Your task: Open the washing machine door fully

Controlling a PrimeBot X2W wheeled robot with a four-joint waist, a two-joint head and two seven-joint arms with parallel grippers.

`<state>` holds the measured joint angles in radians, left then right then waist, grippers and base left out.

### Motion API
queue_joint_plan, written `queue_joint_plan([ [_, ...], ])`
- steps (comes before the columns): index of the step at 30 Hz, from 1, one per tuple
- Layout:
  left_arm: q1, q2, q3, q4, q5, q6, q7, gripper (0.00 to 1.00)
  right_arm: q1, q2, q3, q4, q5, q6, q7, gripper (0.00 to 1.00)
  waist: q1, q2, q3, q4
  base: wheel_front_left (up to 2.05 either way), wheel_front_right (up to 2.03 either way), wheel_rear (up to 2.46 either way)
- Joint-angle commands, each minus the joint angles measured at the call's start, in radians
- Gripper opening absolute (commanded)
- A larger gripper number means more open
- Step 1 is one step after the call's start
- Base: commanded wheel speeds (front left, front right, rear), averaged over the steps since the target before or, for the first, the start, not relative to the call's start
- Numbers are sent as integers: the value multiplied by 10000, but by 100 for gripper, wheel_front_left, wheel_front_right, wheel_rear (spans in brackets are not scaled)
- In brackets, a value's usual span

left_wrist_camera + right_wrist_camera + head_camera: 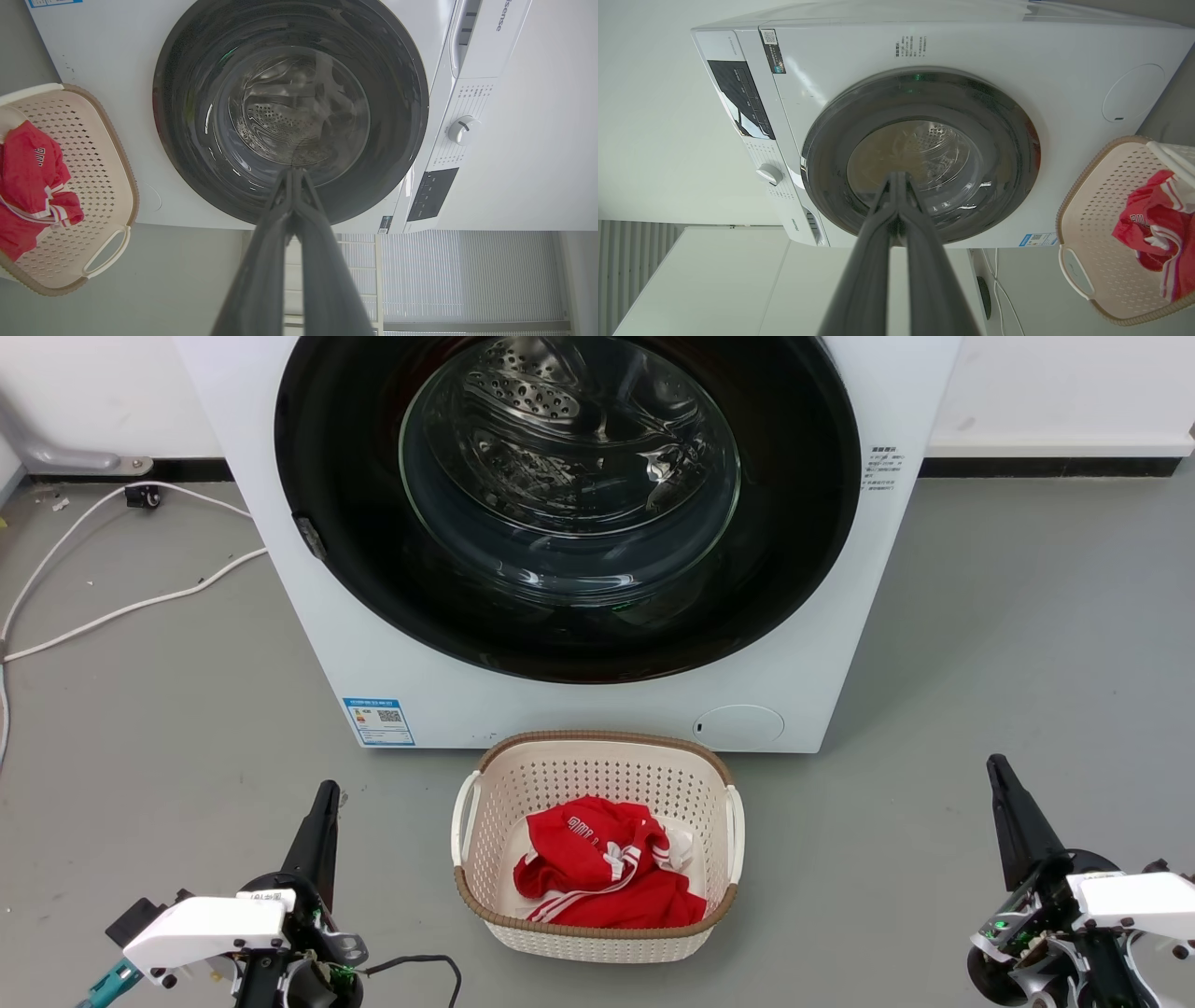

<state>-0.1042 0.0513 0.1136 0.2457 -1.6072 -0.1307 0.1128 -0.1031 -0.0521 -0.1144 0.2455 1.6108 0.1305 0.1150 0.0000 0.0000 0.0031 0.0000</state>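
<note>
The white washing machine [579, 709] stands straight ahead with its round glossy black door [355, 476] closed flat against the front. Through the glass bowl window [569, 467] the steel drum shows. A small latch tab sits on the door's left rim. My left gripper [322, 798] is low at the left, fingers pressed together and holding nothing, well short of the machine. My right gripper [997, 770] mirrors it at the lower right, also shut and empty. The door [187, 116] [1008, 140] takes up the middle of both wrist views beyond the shut fingertips.
A cream perforated laundry basket [485, 775] holding a red garment [607, 873] sits on the grey floor right in front of the machine, between my arms. White cables [121, 607] trail over the floor at the left. A control panel with a dial [460, 130] tops the machine.
</note>
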Motion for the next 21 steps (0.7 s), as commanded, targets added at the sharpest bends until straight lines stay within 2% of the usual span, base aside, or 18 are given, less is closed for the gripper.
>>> queue_joint_plan([
  [1,-101,-10,10,9,-18,0,10,0,-130,30,8,10,-6,5,-2,0,0,0,0,0,0,0,0],
  [11,-101,-10,10,9,-18,0,10,0,-130,30,8,10,-6,5,-2,0,0,0,0,0,0,0,0],
  [12,0,0,-1,-1,0,0,0,100,0,0,0,0,0,0,-1,100,0,0,0,0,0,0,0],
  [21,149,-19,-314,2,130,0,-341,100,227,8,235,-92,-106,0,-341,100,0,0,0,-15,0,0,0],
])
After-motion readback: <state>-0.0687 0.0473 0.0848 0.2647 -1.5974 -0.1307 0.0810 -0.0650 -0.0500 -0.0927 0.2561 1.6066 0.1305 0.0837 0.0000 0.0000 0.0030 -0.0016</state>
